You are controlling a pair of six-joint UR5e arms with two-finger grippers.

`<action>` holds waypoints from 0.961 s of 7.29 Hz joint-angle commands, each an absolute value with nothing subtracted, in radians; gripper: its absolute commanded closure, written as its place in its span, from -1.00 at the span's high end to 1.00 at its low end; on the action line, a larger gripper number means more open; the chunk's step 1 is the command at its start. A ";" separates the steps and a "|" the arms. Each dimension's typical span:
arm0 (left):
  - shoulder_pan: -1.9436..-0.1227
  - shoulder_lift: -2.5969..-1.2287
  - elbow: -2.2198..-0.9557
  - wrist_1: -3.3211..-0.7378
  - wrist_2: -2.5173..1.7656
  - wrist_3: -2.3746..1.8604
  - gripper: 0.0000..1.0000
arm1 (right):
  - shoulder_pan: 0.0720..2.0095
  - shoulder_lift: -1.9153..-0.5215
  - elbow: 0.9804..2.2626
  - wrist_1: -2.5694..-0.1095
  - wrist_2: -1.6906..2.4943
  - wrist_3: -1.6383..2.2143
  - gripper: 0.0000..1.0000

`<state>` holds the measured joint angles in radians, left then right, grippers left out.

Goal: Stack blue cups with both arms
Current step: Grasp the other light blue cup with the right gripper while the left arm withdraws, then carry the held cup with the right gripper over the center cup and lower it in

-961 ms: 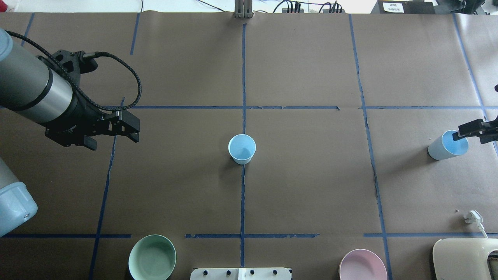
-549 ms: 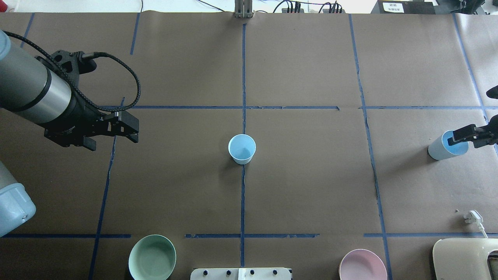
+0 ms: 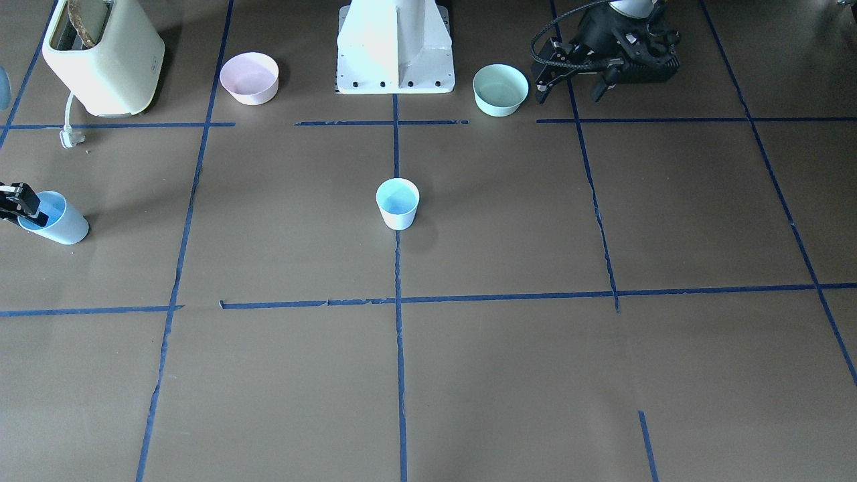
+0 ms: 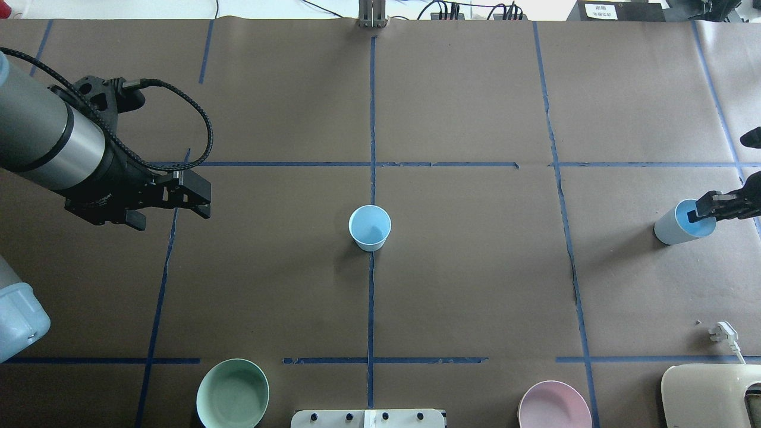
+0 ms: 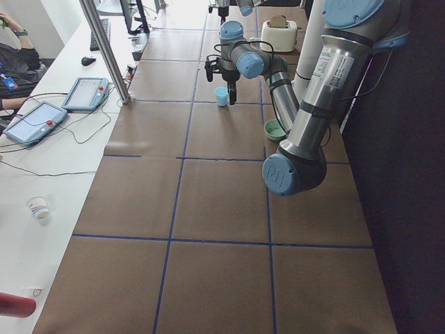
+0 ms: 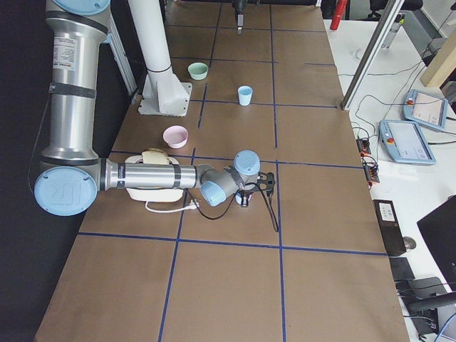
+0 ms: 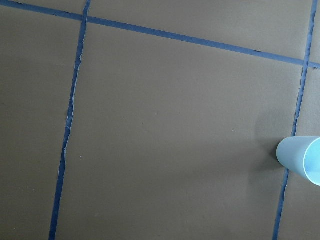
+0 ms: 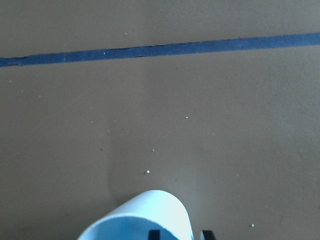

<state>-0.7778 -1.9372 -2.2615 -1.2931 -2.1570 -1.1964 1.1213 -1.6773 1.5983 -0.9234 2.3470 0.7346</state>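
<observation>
One blue cup (image 4: 370,227) stands upright at the table's centre on the blue tape line; it also shows in the front view (image 3: 398,203) and at the right edge of the left wrist view (image 7: 302,159). The second blue cup (image 4: 678,226) stands at the far right (image 3: 57,224). My right gripper (image 4: 707,209) is closing with its fingers astride that cup's wall, one inside and one outside (image 8: 181,234). My left gripper (image 4: 204,199) is open and empty, above the table well left of the centre cup.
A mint-green bowl (image 4: 232,393) and a pink bowl (image 4: 554,406) sit at the near edge on either side of the white pedestal (image 4: 367,418). A cream toaster (image 4: 710,395) with its plug (image 4: 724,331) stands at the near right corner.
My right gripper has moved a little left and lower onto the right cup's rim. My left arm has barely moved. Both cups stay in place.
</observation>
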 commanded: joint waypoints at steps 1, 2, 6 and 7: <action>-0.778 -1.934 -2.272 -1.293 -2.157 -1.197 1.00 | 1.121 -1.675 1.618 -0.925 2.352 0.735 -1.00; -0.779 -1.924 -2.281 -1.293 -2.157 -1.197 1.00 | 1.126 -1.675 1.653 -0.933 2.361 0.738 -1.00; -0.886 -1.731 -2.298 -1.292 -2.158 -0.863 1.00 | 1.129 -1.469 1.866 -1.252 2.372 0.903 -1.00; -0.941 -1.677 -2.290 -1.292 -2.160 -0.741 1.00 | 1.120 -1.401 1.884 -1.287 2.372 0.972 -1.00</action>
